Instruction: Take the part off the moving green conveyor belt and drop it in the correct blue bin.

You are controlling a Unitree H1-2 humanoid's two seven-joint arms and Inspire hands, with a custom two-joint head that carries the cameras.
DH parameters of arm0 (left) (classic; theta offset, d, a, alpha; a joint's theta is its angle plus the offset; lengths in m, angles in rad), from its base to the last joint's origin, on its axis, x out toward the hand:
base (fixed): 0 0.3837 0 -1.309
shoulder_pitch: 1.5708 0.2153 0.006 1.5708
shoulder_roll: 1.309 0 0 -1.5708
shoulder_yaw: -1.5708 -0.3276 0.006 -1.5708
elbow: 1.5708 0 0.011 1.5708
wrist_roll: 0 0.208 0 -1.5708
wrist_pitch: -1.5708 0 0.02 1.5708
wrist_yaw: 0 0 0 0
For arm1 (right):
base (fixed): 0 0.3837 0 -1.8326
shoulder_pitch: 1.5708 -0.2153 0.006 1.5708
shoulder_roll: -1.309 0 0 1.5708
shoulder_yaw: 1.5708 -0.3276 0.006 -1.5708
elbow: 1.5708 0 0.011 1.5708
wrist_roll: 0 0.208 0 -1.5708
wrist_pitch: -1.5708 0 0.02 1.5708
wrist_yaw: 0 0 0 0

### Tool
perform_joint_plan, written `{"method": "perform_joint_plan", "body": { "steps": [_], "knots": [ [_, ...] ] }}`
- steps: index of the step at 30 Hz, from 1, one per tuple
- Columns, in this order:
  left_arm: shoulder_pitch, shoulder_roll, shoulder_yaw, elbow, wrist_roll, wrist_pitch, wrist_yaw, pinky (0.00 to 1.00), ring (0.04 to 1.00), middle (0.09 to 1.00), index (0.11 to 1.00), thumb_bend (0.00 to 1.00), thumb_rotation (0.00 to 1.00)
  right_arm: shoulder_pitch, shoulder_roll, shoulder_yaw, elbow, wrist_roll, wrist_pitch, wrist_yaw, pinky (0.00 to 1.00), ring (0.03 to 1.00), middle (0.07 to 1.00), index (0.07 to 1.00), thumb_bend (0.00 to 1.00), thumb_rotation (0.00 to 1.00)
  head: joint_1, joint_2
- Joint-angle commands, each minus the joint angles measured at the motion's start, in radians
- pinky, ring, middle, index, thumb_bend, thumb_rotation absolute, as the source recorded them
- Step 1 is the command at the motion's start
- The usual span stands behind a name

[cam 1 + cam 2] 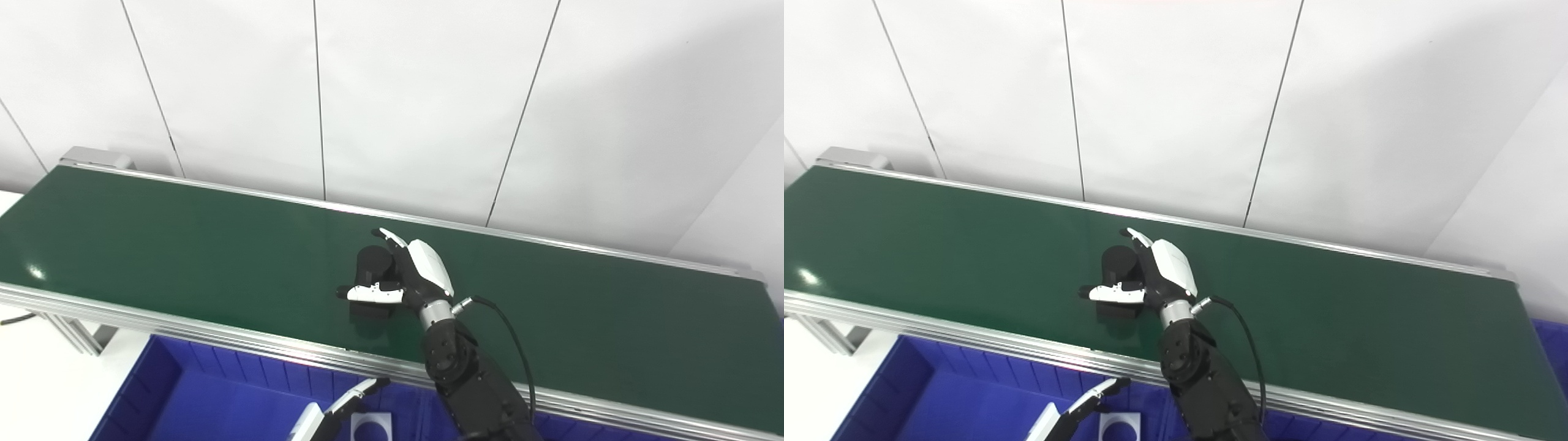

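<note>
A black part with a round top stands on the green conveyor belt, near the middle. My right hand reaches over the belt's near rail and is still open around the part. Its thumb crosses the part's near side and its fingers are open at the far side. The part's lower half is partly hidden behind the thumb. My left hand hangs low at the bottom edge over the blue bin, fingers stretched out and holding nothing.
A white square piece with a round hole lies in the blue bin beside my left hand. Aluminium rails edge the belt. A second blue bin shows at the far right. White wall panels stand behind the belt.
</note>
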Motion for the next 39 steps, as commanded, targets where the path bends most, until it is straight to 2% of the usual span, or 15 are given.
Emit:
{"method": "perform_joint_plan", "body": {
  "steps": [1, 4, 6, 7, 9, 10, 21, 28, 29, 33, 36, 37, 39],
  "knots": [
    [-0.002, 0.005, 0.012, -0.036, -0.004, -0.03, 0.003, 0.75, 0.874, 0.91, 0.875, 0.7, 0.7, -0.056, 0.022, -0.002, 0.005, 0.019, -0.07, -0.02, 0.84, 0.899, 0.909, 0.854, 0.94, 0.44, 0.0, 0.0],
    [0.002, 0.008, 0.017, -0.043, -0.01, -0.03, -0.006, 0.75, 0.879, 0.912, 0.878, 0.7, 0.71, -0.059, 0.027, -0.015, 0.041, 0.05, -0.091, -0.037, 0.82, 0.887, 0.899, 0.832, 0.92, 0.39, 0.0, 0.005],
    [0.004, 0.008, 0.019, -0.046, -0.012, -0.03, -0.008, 0.77, 0.883, 0.913, 0.878, 0.7, 0.71, -0.058, 0.034, -0.029, 0.06, 0.069, -0.103, -0.063, 0.78, 0.854, 0.865, 0.773, 0.83, 0.29, 0.001, 0.008],
    [0.004, 0.008, 0.019, -0.047, -0.012, -0.03, -0.008, 0.77, 0.882, 0.913, 0.877, 0.7, 0.7, -0.058, 0.037, -0.035, 0.068, 0.077, -0.109, -0.076, 0.74, 0.823, 0.831, 0.61, 0.64, 0.2, 0.001, 0.008],
    [0.006, 0.009, 0.022, -0.049, -0.011, -0.03, -0.01, 0.77, 0.883, 0.915, 0.878, 0.69, 0.69, -0.057, 0.045, -0.044, 0.092, 0.073, -0.134, -0.136, 0.69, 0.779, 0.779, 0.518, 0.54, 0.15, 0.001, 0.008],
    [0.007, 0.009, 0.023, -0.049, -0.01, -0.03, -0.009, 0.77, 0.883, 0.915, 0.879, 0.69, 0.7, -0.055, 0.047, -0.046, 0.101, 0.074, -0.146, -0.158, 0.69, 0.771, 0.763, 0.506, 0.52, 0.14, 0.001, 0.008],
    [0.007, 0.006, 0.03, -0.049, 0.002, -0.03, -0.008, 0.76, 0.882, 0.918, 0.883, 0.69, 0.73, -0.034, 0.068, -0.073, 0.094, 0.111, -0.186, -0.257, 0.73, 0.778, 0.758, 0.496, 0.49, 0.14, -0.014, 0.028],
    [0.019, 0.004, 0.047, -0.059, -0.021, -0.03, -0.04, 0.76, 0.885, 0.919, 0.885, 0.69, 0.73, -0.017, 0.074, -0.098, 0.074, 0.137, -0.219, -0.297, 0.69, 0.733, 0.716, 0.494, 0.49, 0.14, -0.024, 0.037],
    [0.018, 0.003, 0.045, -0.057, -0.017, -0.03, -0.037, 0.76, 0.885, 0.919, 0.885, 0.69, 0.73, -0.005, 0.072, -0.103, 0.053, 0.141, -0.225, -0.299, 0.69, 0.73, 0.714, 0.494, 0.5, 0.14, -0.026, 0.042],
    [0.023, 0.002, 0.046, -0.058, -0.018, -0.03, -0.042, 0.74, 0.876, 0.918, 0.883, 0.69, 0.73, 0.068, 0.06, -0.119, -0.073, 0.148, -0.238, -0.296, 0.55, 0.596, 0.624, 0.493, 0.5, 0.14, -0.034, 0.055],
    [0.029, 0.002, 0.048, -0.066, -0.013, -0.03, -0.043, 0.75, 0.878, 0.921, 0.884, 0.69, 0.74, 0.123, 0.049, -0.123, -0.177, 0.147, -0.217, -0.274, 0.53, 0.587, 0.614, 0.492, 0.5, 0.14, -0.048, 0.066],
    [0.03, 0.001, 0.049, -0.067, -0.011, -0.03, -0.044, 0.75, 0.878, 0.921, 0.886, 0.7, 0.74, 0.149, 0.047, -0.126, -0.224, 0.152, -0.21, -0.265, 0.56, 0.624, 0.636, 0.492, 0.5, 0.14, -0.049, 0.068],
    [0.033, 0.0, 0.053, -0.07, -0.009, -0.03, -0.047, 0.76, 0.877, 0.921, 0.89, 0.7, 0.75, 0.195, 0.041, -0.13, -0.307, 0.157, -0.197, -0.248, 0.56, 0.626, 0.631, 0.492, 0.5, 0.14, -0.056, 0.074]
  ]
}}
